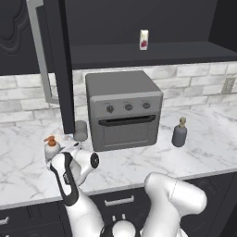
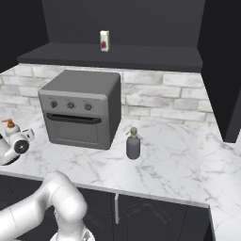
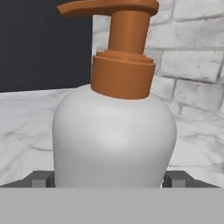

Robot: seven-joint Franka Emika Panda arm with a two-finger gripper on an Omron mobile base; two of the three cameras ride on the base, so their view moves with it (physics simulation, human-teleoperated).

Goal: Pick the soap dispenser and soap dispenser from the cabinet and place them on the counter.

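The white soap dispenser [image 3: 113, 140] with an orange pump stands upright on the marble counter [image 1: 139, 164], at its left [image 1: 51, 149] beside the open cabinet door [image 1: 62, 65]. My gripper [image 3: 108, 179] is open, one fingertip on each side of the bottle's base, seen low on the left [image 1: 68, 149] and low on the right. Whether the pads touch the bottle I cannot tell. The dark grey soap dispenser [image 1: 179, 133] with a tan pump stands on the counter right of the oven [image 2: 133, 145]. The cabinet shelf [image 1: 176, 52] is above.
A grey toaster oven [image 1: 122, 109] sits mid-counter against the brick wall. A short grey cup [image 1: 81, 130] stands between the oven and the cabinet door. A small white carton [image 1: 144, 39] with a red mark stands on the cabinet shelf. Black drawers [image 1: 118, 201] run below the counter.
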